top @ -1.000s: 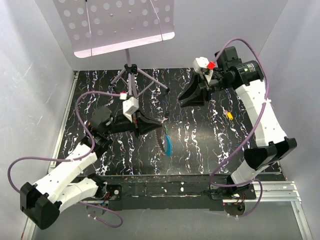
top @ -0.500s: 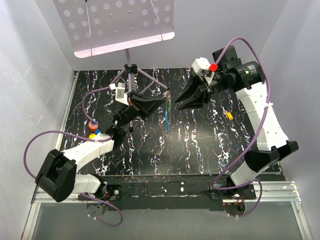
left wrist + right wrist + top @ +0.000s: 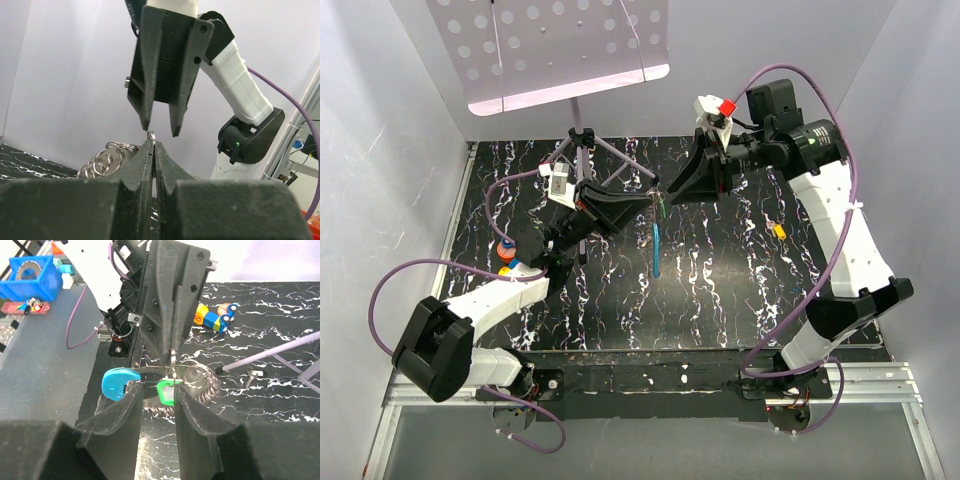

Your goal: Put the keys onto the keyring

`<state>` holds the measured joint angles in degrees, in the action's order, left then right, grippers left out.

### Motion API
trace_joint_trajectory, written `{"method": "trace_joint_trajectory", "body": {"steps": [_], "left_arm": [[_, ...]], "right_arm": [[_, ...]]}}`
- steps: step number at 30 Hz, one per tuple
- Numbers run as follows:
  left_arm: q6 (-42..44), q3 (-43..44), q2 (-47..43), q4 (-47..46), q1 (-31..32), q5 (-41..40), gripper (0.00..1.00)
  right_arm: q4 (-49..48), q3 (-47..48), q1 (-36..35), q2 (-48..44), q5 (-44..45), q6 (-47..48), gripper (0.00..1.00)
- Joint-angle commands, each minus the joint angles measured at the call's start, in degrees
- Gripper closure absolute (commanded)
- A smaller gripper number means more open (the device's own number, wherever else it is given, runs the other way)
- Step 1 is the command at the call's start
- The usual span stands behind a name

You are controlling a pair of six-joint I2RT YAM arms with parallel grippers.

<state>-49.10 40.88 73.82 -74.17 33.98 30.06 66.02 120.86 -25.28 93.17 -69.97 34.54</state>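
step in hand, as i read it: bring my two tools together in mid-air & work the key onto the ring. my left gripper (image 3: pixel 153 145) is pressed tight together, pinching the thin silvery-grey wire keyring (image 3: pixel 151 134). only a tiny loop of it pokes out past the tips, centre of the left wrist view. my right gripper (image 3: pixel 157 395) is spread, one finger either side of the tiny key with the bright green plastic head (image 3: pixel 166 391), low centre of the right wrist view. can't tell if a pad touches it, so no real grip there afaict.

to do it well: hold the left pinch hard so the ring can't swivel. close the right only once the green head sits square btwn the pads, then go slow. the wire looks thin & prob springy, and the key is far smaller than my fingers, so it's easy to knock or drop. the tips are v close, so watch for finger-on-finger clash.

looks: the keyring hangs clear above the black marbled table (image 3: pixel 740 290), mid-frame in the top view. a light-blue tag (image 3: pixel 117 383) sits on it left of the green key, with a silvery coiled bit (image 3: pixel 200 381) to the right. can't tell whether the key is already threaded on the wire.
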Motion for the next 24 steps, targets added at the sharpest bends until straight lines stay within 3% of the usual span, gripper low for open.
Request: {"method": "trace_joint_trajectory", "body": {"steps": [1,10,24], "left_arm": [[0.4,2.4,-1.4,-12.7,0.1,1.2,1.00],[1.1,2.2,-1.8,-12.2,0.1,1.9,1.00],[2.3,1.3,-2.9,-11.3,0.1,1.7,1.00]], "right_arm": [[-6.3,1.0,-0.3,0.4,1.1,-7.6,0.62],[-8.1,-1.7,-2.2,0.4,1.1,-10.7,0.66],[-8.5,-3.4,-2.8,-0.4,1.9,-12.1,0.89]]}}
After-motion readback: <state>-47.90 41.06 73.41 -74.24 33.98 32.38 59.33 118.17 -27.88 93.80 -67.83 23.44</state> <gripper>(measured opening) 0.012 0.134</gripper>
